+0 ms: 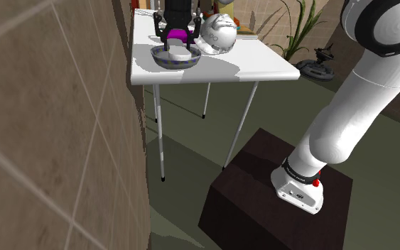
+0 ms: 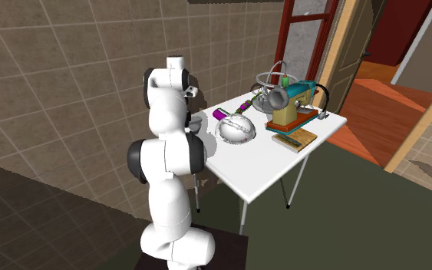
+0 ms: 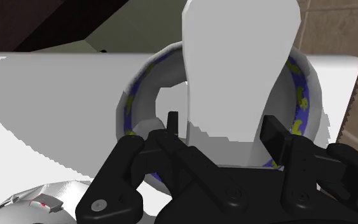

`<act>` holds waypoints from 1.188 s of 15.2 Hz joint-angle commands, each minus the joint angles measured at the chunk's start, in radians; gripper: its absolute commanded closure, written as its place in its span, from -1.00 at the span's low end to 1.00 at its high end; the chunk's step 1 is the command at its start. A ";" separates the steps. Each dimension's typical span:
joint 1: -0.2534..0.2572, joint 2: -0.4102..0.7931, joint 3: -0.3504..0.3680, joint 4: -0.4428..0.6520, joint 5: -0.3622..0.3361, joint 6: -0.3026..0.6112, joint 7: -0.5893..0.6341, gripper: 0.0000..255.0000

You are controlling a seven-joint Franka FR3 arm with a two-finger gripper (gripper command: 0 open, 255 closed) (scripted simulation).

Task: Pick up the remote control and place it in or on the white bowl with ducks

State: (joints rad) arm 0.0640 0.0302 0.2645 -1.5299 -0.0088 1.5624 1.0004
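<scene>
While the white arm (image 1: pixel 361 106) stretches from its dark stand (image 1: pixel 262 206) out to the white table (image 1: pixel 262 67), the black gripper (image 1: pixel 175 44) hangs straight over the bowl (image 1: pixel 164 62). Fingers (image 3: pixel 276 135) are open around the remote control (image 3: pixel 238 70) at its narrower end, one finger on each side. The remote is drawn plain pale grey with no buttons visible.

In the wrist view the remote stands over the bowl's hollow, with the rim curving round behind it. The bowl is white with a blue band and small yellow figures along the rim. In the shoulder view the remote's pale body sits low, inside the rim line and directly under the gripper — cannot tell whether it touches the bowl's bottom.

The bowl stands near the table edge closest to the tiled wall (image 1: pixel 49 113), on the shoulder view's left. Close beside it on that view's right is a rounded white-silver helmet-like object (image 1: pixel 216 34) — contact between the two is unclear.

In the second exterior view, a teal and tan sewing machine (image 2: pixel 295 103) stands at the table's far end, with a flat book-like slab (image 2: pixel 295 140) just beside it.
</scene>
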 commanded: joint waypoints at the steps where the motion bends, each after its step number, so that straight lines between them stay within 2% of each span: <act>1: -0.003 0.001 -0.003 -0.009 -0.001 0.003 -0.002 1.00; 5: -0.003 0.001 -0.002 -0.009 -0.001 0.003 -0.002 1.00; 6: -0.004 0.003 -0.003 -0.006 -0.001 0.003 -0.004 -1.00; 11: -0.003 0.001 -0.002 -0.009 -0.001 0.003 -0.002 -1.00; 15: 0.005 0.056 0.004 0.192 -0.016 -0.144 0.008 -1.00; 18: 0.005 0.056 0.004 0.192 -0.015 -0.144 0.008 -1.00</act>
State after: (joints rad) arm 0.0690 0.0852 0.2680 -1.3424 -0.0241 1.4222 1.0080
